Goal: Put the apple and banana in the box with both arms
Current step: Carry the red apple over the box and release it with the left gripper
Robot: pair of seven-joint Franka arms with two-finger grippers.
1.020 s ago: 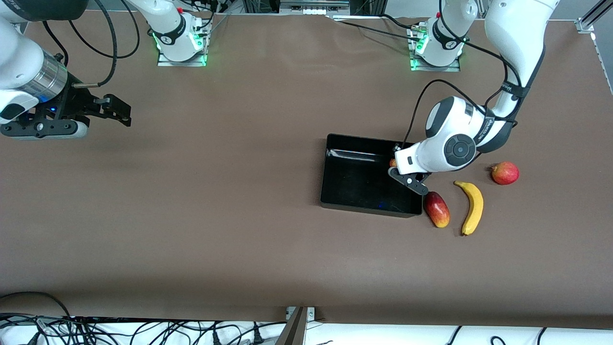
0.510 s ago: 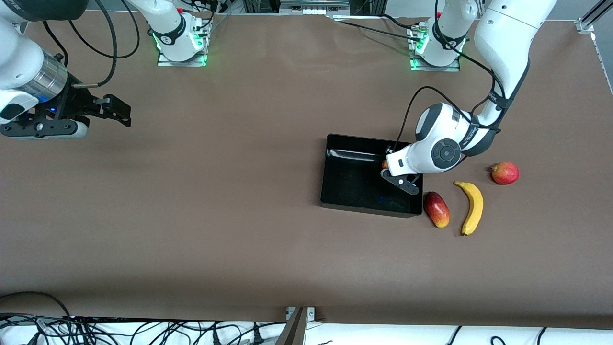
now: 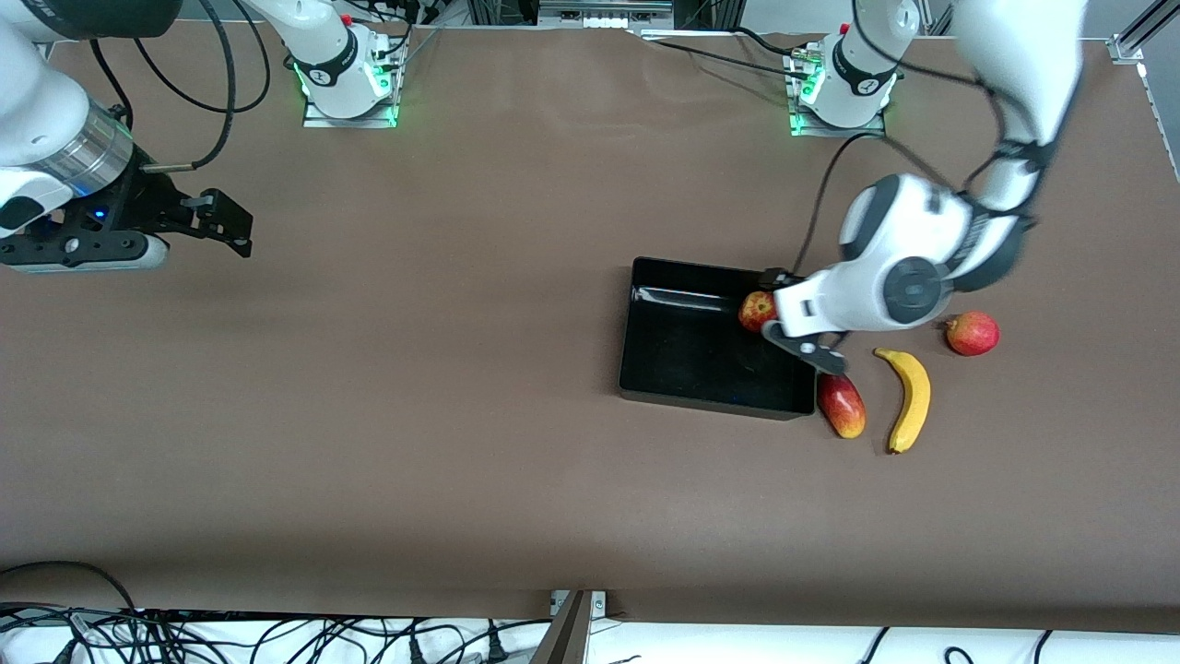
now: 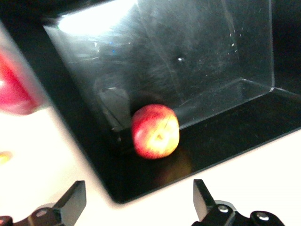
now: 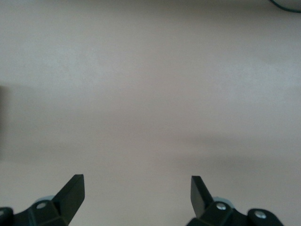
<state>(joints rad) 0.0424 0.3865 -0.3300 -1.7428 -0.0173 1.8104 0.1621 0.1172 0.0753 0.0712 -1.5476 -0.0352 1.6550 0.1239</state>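
Observation:
The apple (image 3: 758, 311) lies in the black box (image 3: 691, 355), in the corner nearest the left arm's base; the left wrist view shows it (image 4: 155, 131) resting against the glossy box wall (image 4: 188, 56). My left gripper (image 3: 791, 318) is open and empty over the box's rim at the left arm's end, just clear of the apple; in the left wrist view the left gripper (image 4: 138, 197) frames that corner. The banana (image 3: 911, 398) lies on the table beside the box, toward the left arm's end. My right gripper (image 3: 235, 226) waits open over bare table and shows open in its own view (image 5: 136, 188).
An oblong red-yellow fruit (image 3: 841, 404) lies against the box's corner, between box and banana; it also shows in the left wrist view (image 4: 14, 89). A round pinkish-red fruit (image 3: 972, 333) sits farther from the front camera than the banana. Cables run along the table's near edge.
The left gripper has let go of the apple, which now rests in the box, and has risen. The right arm has barely moved.

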